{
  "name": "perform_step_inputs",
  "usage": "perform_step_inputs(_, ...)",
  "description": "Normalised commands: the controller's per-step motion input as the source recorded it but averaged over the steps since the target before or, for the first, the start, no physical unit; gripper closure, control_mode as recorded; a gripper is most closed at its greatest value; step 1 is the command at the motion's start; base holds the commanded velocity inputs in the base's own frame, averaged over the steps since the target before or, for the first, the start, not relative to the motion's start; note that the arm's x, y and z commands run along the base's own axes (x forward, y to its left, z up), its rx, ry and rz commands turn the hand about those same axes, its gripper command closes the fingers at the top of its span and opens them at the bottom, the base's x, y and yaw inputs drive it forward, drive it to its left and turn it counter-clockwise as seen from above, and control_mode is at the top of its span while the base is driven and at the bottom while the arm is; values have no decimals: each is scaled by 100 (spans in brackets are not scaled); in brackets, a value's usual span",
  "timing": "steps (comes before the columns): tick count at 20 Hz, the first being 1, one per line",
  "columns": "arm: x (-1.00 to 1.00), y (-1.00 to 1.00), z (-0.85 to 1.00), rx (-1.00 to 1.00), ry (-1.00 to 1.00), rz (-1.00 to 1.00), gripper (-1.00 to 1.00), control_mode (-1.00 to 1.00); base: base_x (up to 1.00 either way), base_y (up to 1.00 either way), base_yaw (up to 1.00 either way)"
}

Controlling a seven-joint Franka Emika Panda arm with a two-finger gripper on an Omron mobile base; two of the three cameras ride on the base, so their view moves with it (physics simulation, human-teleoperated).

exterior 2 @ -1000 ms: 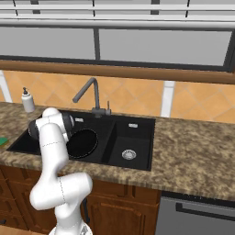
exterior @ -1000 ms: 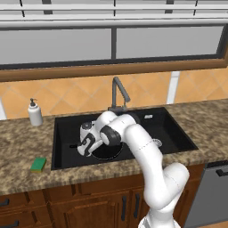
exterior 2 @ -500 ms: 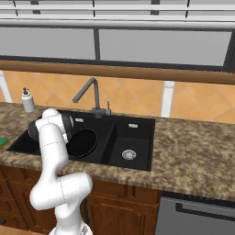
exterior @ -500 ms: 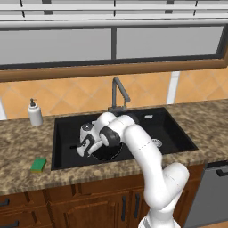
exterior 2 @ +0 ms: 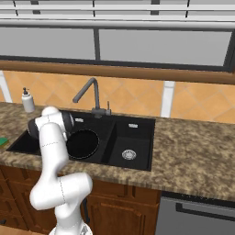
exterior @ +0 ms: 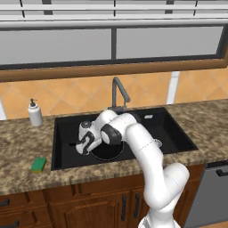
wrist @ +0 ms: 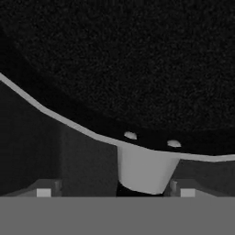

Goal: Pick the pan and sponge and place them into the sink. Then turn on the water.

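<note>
The gripper (exterior: 81,147) hangs low inside the large basin of the sink (exterior: 180,138), at the pan's left edge. In the hand view its two finger tips (wrist: 43,189) stand wide apart, one on each side of the pan's handle root, with clear gaps, so the gripper is released and grasps nothing.

The pan (wrist: 137,59) is a round, shallow black frying pan with a finely speckled inner face and a pale rim line. A light grey bracket with two small rivets joins the handle to the rim. In the right base view the pan (exterior 2: 82,143) rests on the floor of the large basin, just left of the divider to the small basin; the left base view shows the pan (exterior: 109,151) partly behind the arm.

The sponge (exterior: 38,164), a small green block, lies on the speckled granite worktop (exterior: 22,147) left of the sink, near the front edge and apart from it. The dark faucet (exterior: 119,92) stands behind the sink. A white soap dispenser (exterior: 34,113) stands at the sink's far left. No writing can be read.
</note>
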Motion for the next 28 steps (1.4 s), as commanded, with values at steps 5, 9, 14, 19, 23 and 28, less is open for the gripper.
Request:
perform_step_inputs(5, -34, 61, 86, 0, 0, -5, -100, -100, 0, 0, 0)
perform_step_inputs(9, -50, 42, 92, 0, 0, -2, -100, -100, 0, 0, 0)
perform_step_inputs(14, -72, 37, 96, -1, 0, 0, -100, -100, 0, 0, 0)
perform_step_inputs(19, -56, 30, 62, -5, 1, 19, -100, -100, 0, 0, 0)
perform_step_inputs(23, -6, 0, 1, 0, 1, 15, -100, -100, 0, 0, 0)
perform_step_inputs(28, 0, 28, 0, 0, 8, 23, -100, -100, 0, 0, 0)
